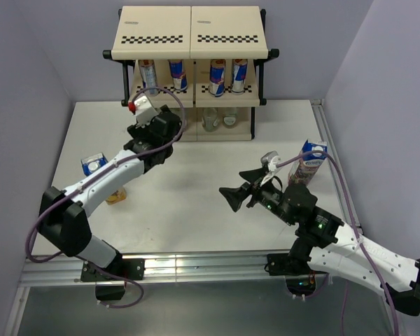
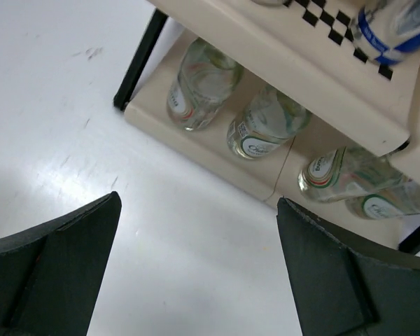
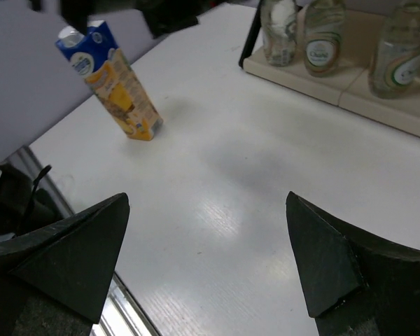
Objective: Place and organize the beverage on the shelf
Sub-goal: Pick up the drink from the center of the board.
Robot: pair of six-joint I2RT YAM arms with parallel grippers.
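Observation:
The shelf stands at the back of the table. Four silver-blue-red cans stand on its middle tier. Several clear bottles stand on the bottom tier; they also show in the left wrist view and the right wrist view. The yellow pineapple carton stands at the left, partly behind my left arm, and shows in the right wrist view. The purple grape carton stands at the right. My left gripper is open and empty over the table just before the bottom tier. My right gripper is open and empty mid-table, pointing left.
Grey walls close in the table on the left, right and back. A metal rail runs along the near edge. The shelf's black frame leg stands at its left corner. My right arm lies just in front of the grape carton.

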